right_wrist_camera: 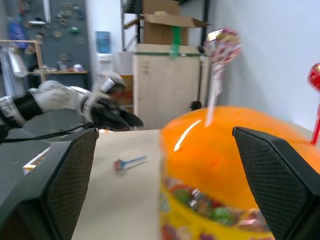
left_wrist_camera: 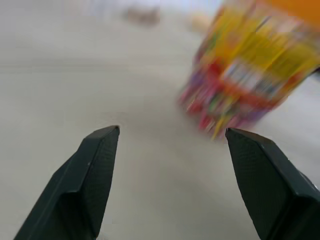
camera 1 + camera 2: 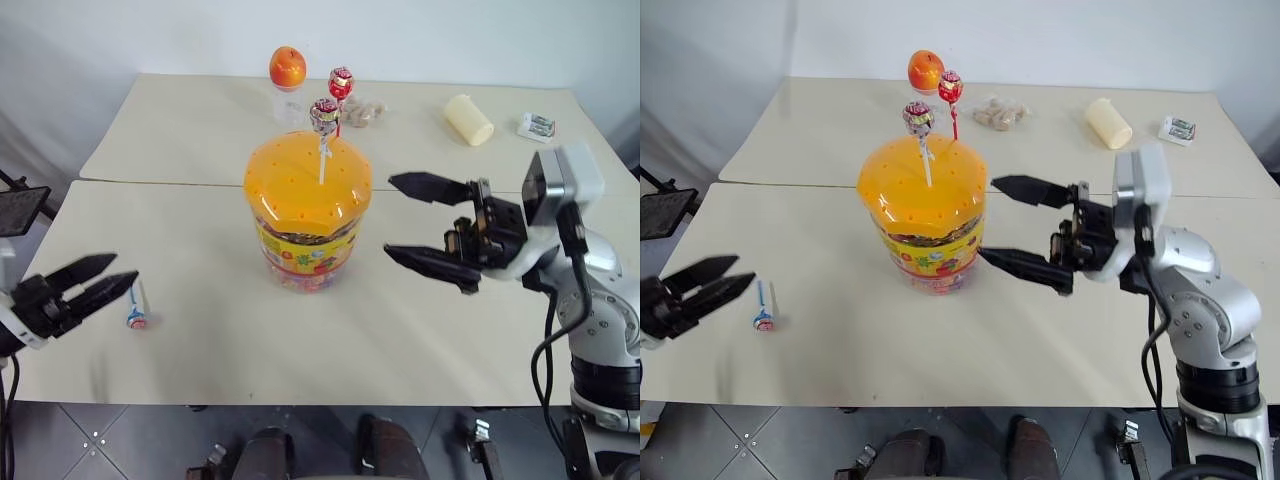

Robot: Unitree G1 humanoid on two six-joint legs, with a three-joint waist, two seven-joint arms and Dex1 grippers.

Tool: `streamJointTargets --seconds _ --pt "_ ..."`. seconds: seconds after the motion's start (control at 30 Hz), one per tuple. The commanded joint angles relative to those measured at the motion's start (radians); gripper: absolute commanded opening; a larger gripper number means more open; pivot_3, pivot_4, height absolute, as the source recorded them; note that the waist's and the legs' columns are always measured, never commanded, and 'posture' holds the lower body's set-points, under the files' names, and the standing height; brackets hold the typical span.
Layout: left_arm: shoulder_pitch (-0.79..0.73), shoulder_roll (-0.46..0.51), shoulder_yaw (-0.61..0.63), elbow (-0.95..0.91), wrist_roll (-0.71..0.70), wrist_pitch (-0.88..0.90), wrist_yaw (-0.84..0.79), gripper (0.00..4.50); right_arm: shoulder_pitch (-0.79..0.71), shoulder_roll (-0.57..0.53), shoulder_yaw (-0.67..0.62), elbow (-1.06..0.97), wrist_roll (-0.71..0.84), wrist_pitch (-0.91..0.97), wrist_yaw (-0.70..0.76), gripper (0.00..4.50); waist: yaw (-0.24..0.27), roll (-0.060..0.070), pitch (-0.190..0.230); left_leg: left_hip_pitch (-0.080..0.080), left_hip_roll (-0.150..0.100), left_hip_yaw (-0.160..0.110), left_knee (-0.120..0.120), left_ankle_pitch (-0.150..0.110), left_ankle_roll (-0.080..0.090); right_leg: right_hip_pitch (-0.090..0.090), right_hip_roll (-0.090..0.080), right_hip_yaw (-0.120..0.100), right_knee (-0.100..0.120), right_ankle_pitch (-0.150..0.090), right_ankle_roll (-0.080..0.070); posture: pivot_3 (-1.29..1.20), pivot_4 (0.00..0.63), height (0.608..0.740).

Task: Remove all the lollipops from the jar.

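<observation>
Nearest, the left claw (image 3: 98, 280) hangs released beside the blue lollipop (image 3: 135, 318) lying on the surface (image 3: 420, 340). Further in, the right claw (image 3: 412, 222) gapes empty right of the jar (image 3: 307, 215), whose lid holds the silvery lollipop (image 3: 323, 115) and red lollipop (image 3: 341, 84).

I see bright, even light over the table (image 3: 200, 330), with only soft shadows under things. My left wrist feed smears the jar (image 2: 255, 65) with motion blur. In my right wrist feed a glare streak sits on its orange lid (image 1: 220, 150).
</observation>
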Motion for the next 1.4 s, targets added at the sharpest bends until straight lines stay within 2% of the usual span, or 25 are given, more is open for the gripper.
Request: streamJointTargets --seconds 0.03,0.17,0.3,0.4,0.53,0.87,1.1,1.2,1.23,1.33,1.4 --pt "-0.090 -0.049 0.030 -0.089 -0.171 0.010 0.047 3.60 -0.078 0.024 0.032 0.024 -0.043 0.025 -0.063 4.50 0.000 0.000 0.000 0.000 0.000 0.000 0.000 0.000 0.000 0.000 0.000 0.000 0.000 0.000 0.000 0.00 0.150 0.740" --pt "-0.183 -0.115 -0.007 -0.192 -0.326 0.037 0.155 3.60 -0.152 0.063 0.076 0.059 -0.098 0.026 -0.081 4.50 -0.009 -0.001 0.000 -0.001 0.000 -0.001 0.001 0.000 0.000 0.000 -0.001 0.000 0.001 0.000 0.000 0.00 0.150 0.740" --pt "-0.235 -0.162 -0.046 -0.226 -0.366 -0.004 0.198 3.60 -0.216 0.103 0.125 0.098 -0.143 0.044 -0.103 4.50 -0.021 -0.001 0.000 -0.001 -0.001 -0.002 0.000 0.000 0.000 -0.001 -0.001 0.000 0.002 0.000 0.000 0.00 0.150 0.740" --pt "-0.261 -0.175 -0.090 -0.220 -0.344 -0.036 0.188 3.60 -0.259 0.132 0.143 0.135 -0.166 0.063 -0.115 4.50 -0.037 -0.001 0.000 -0.001 -0.001 -0.001 0.000 0.000 0.000 -0.002 0.000 0.000 0.003 0.000 0.000 0.00 0.150 0.740" --pt "-0.249 -0.174 -0.116 -0.205 -0.333 -0.059 0.164 3.65 -0.304 0.161 0.159 0.149 -0.172 0.096 -0.117 3.53 -0.040 -0.001 0.000 -0.001 -0.001 -0.001 -0.001 0.000 0.000 -0.002 0.000 0.000 0.003 0.000 0.000 0.00 0.150 0.740" --pt "-0.239 -0.181 -0.136 -0.167 -0.322 -0.119 0.127 3.65 -0.358 0.212 0.196 0.186 -0.226 0.095 -0.077 0.06 -0.038 -0.001 0.000 -0.001 -0.001 0.000 -0.001 0.000 0.000 -0.003 0.000 0.000 0.003 0.000 0.000 0.00 0.150 0.740" --pt "-0.247 -0.195 -0.143 -0.157 -0.353 -0.131 0.109 3.65 -0.356 0.288 0.052 0.237 -0.117 0.023 -0.028 0.02 -0.039 -0.001 0.000 -0.001 -0.001 0.000 -0.001 0.000 0.000 -0.003 0.000 0.000 0.003 0.000 0.000 0.00 0.150 0.740" --pt "-0.249 -0.197 -0.155 -0.150 -0.356 -0.130 0.091 3.65 -0.380 0.305 -0.039 0.272 -0.030 0.043 -0.062 0.02 -0.038 -0.001 0.000 -0.001 -0.001 0.000 -0.001 0.000 0.000 -0.003 0.000 0.000 0.003 0.000 0.000 0.00 0.150 0.740" --pt "-0.251 -0.197 -0.169 -0.143 -0.341 -0.136 0.071 3.65 -0.396 0.284 -0.083 0.296 0.008 0.068 -0.078 0.02 -0.039 -0.001 0.000 -0.001 -0.001 0.000 -0.001 0.000 0.000 -0.003 0.000 0.000 0.003 0.000 0.000 0.00 0.150 0.740" --pt "-0.244 -0.178 -0.219 -0.128 -0.281 -0.154 0.000 3.65 -0.405 0.120 -0.164 0.363 0.046 0.182 -0.061 0.02 -0.034 0.000 0.000 -0.001 -0.001 0.000 -0.001 0.000 0.000 -0.003 0.000 0.000 0.003 0.000 0.000 0.00 0.150 0.740" --pt "-0.178 -0.111 -0.287 -0.142 -0.176 -0.173 -0.101 3.65 -0.306 -0.102 -0.099 0.382 -0.083 0.240 0.017 0.02 -0.034 0.000 0.000 -0.002 -0.001 0.000 -0.001 0.000 0.000 -0.003 0.000 -0.001 0.002 0.000 0.000 0.00 0.150 0.740"
